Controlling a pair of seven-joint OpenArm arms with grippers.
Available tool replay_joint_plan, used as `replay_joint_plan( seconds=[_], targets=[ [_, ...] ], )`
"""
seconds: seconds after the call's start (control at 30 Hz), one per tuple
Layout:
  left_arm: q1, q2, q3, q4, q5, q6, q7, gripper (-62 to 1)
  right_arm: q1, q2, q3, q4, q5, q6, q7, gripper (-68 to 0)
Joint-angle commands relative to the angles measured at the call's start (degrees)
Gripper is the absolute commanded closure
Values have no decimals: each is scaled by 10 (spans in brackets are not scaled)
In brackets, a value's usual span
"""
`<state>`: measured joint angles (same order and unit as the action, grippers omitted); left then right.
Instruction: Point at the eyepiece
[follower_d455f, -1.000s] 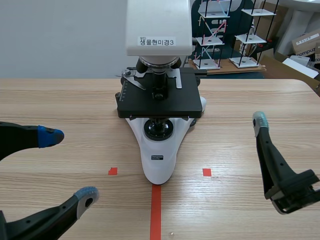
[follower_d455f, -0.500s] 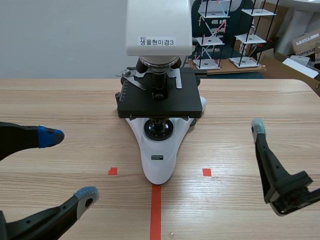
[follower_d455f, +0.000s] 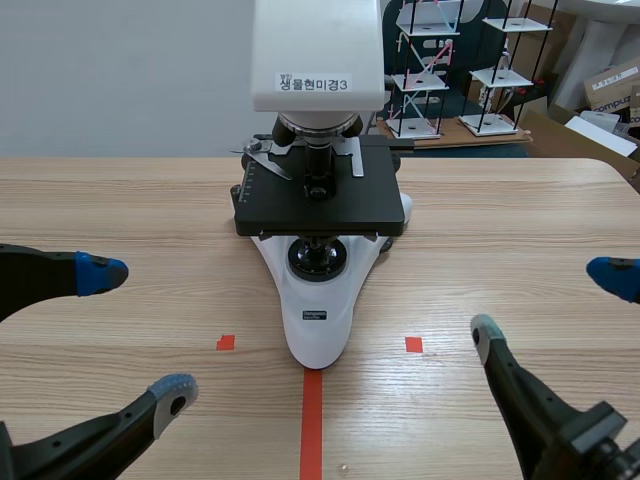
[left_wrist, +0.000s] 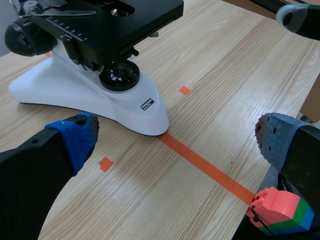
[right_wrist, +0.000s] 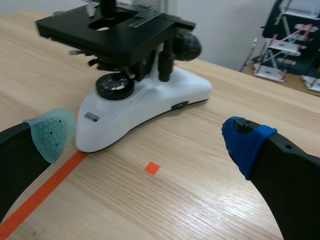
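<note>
The left gripper (follower_d455f: 136, 332) sat low at the near left of the wooden worktop (follower_d455f: 120, 200). Its fingers were spread wide apart with nothing between them, one pad blue and one grey. In the middle stood the microscope (follower_d455f: 318, 180), well apart from both grippers. It had a white, tapering base (follower_d455f: 315, 322) whose front tip met the end of the red tape line, a round lens housing above that, a square black stage (follower_d455f: 330, 215) with a metal slide clip, and a white head (follower_d455f: 317, 50) bearing a printed label. The head ran out past the scene view's top, so the eyepiece itself did not show. The right gripper (follower_d455f: 548, 300) lay at the near right, its fingers likewise parted and empty.
</note>
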<state>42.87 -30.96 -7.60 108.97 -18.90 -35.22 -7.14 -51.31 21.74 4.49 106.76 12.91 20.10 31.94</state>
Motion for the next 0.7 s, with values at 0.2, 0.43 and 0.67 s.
replay_joint_plan(
  seconds=[0.2,0.43,0.67],
  targets=[
    [1,-2,-2,5,-6,-1,-8,-623,-3,8,4,4,9,10,-18,-651],
    [1,-2,-2,5,-6,-1,-8,-623,-3,8,4,4,8,10,-19,-651],
    [1,-2,-2,5,-6,-1,-8,-623,-3,8,4,4,8,10,-19,-651]
  ],
)
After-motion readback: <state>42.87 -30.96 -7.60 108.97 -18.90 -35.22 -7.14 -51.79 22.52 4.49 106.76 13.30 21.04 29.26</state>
